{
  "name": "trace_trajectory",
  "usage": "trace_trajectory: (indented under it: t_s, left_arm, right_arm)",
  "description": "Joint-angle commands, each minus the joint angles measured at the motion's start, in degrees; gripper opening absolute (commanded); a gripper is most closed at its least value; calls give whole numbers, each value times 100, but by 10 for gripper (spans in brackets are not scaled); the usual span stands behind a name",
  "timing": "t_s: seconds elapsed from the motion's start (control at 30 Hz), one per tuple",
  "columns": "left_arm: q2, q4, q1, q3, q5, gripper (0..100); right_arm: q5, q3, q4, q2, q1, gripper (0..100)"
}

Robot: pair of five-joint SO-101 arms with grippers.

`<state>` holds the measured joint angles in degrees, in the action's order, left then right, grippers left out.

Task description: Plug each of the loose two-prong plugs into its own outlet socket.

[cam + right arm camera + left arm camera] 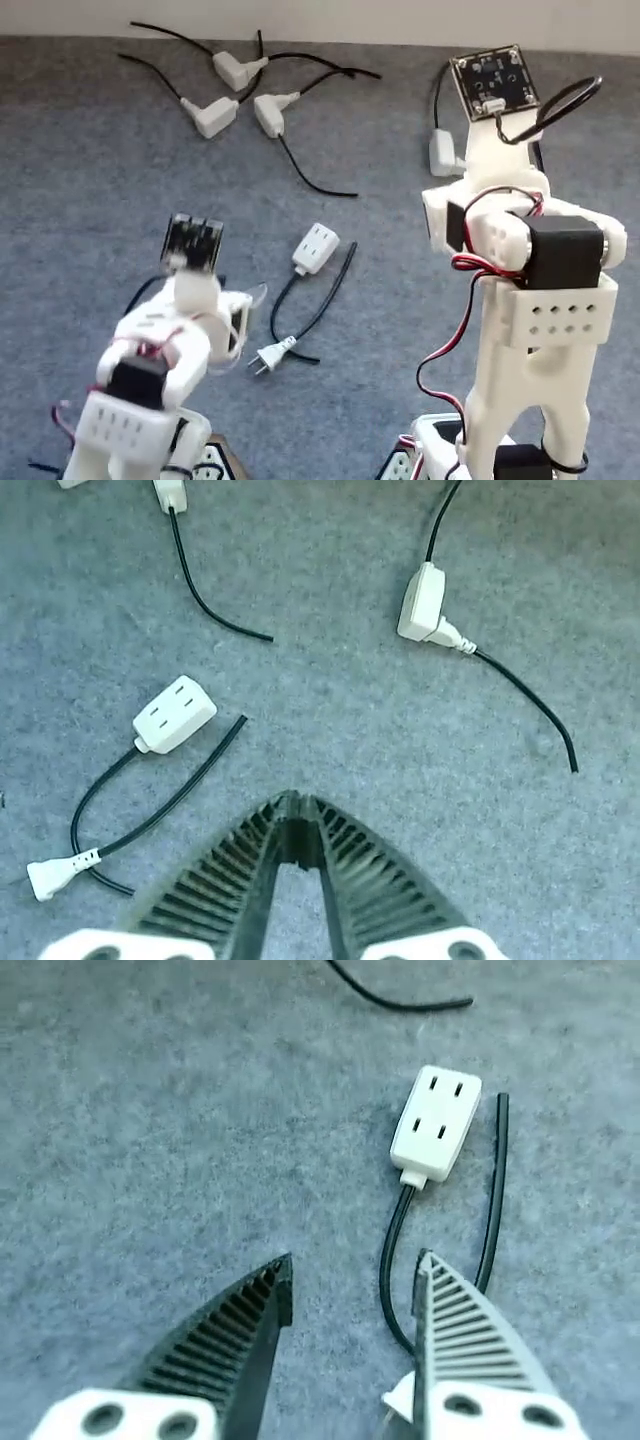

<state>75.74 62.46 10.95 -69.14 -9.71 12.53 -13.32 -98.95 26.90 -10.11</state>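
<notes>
A white outlet block (316, 248) lies mid-table, and its black cord loops down under a separate two-prong plug (268, 358). Three white outlet blocks with black cords and plugs already in them lie at the far left. Another outlet block with a plug (443, 152) already in it lies beside the right arm. My left gripper (355, 1265) stands open just short of the outlet block (435, 1125), holding nothing. My right gripper (295, 802) is shut and empty, hanging over bare carpet between the outlet block (175, 713) and the nearby plugged-in block.
Grey carpet (90, 200) covers the table. The outlet's cord (392, 1260) runs past my left gripper's fingertip (425, 1265). A loose black cord end (325, 188) trails from the far outlet blocks toward the middle. Both arm bases stand at the near edge.
</notes>
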Motion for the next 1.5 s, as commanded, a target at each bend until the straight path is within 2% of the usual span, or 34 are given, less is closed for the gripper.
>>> trace_trajectory:
  t_s: [0.0,0.07,0.2,0.33,0.43,0.53,0.73,1.13,1.3,1.47]
  left_arm:
    - [-1886,519,-57,1429,62,211]
    - [-2501,1081,-57,2009,141,212]
    - [-3407,1820,-57,2571,976,238]
    - [-3820,1846,31,2466,1495,242]
    - [-3908,1846,470,2237,1793,242]
    - [-3899,1609,787,2026,1802,242]
    - [-3943,809,813,1578,1908,242]
    - [-3943,246,778,1068,2426,242]
    - [-3952,-141,778,787,2435,242]
    - [-3952,-176,778,743,2435,242]
  right_arm:
    - [79,48,-215,145,48,13]
    - [79,119,-215,145,48,13]
    - [79,286,-215,145,48,13]
    - [79,444,-207,145,48,13]
    - [79,558,-207,145,48,13]
    - [79,646,-207,145,48,13]
    - [79,840,-207,145,48,13]
    - [79,1042,-207,145,48,13]
    - [70,1042,-207,145,48,13]
    - [62,1042,-215,154,48,13]
